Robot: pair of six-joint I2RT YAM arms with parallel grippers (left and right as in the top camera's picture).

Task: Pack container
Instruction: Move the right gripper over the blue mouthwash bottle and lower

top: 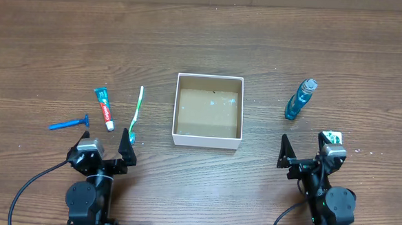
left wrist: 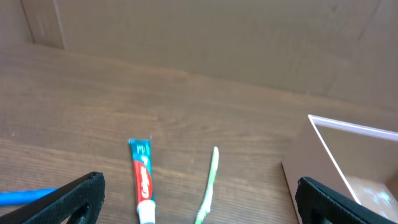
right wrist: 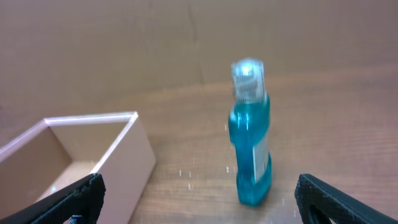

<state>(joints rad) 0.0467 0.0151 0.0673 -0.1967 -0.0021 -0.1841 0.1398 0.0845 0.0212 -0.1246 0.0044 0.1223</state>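
Looks like brown wood on the table (top: 67, 36) — matt, with dark grain lines. Thin cardboard for the container (top: 207, 142) — smooth and white outside, dull plain brown inside. Clear, shiny plastic on the bottle (top: 298, 104), with blue liquid showing through. Glossy soft plastic on the toothpaste tube (top: 105, 109). Smooth hard plastic on the toothbrush (top: 137, 112) and the blue razor (top: 68, 123).

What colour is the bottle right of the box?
The bottle is translucent blue; the right wrist view shows it best.
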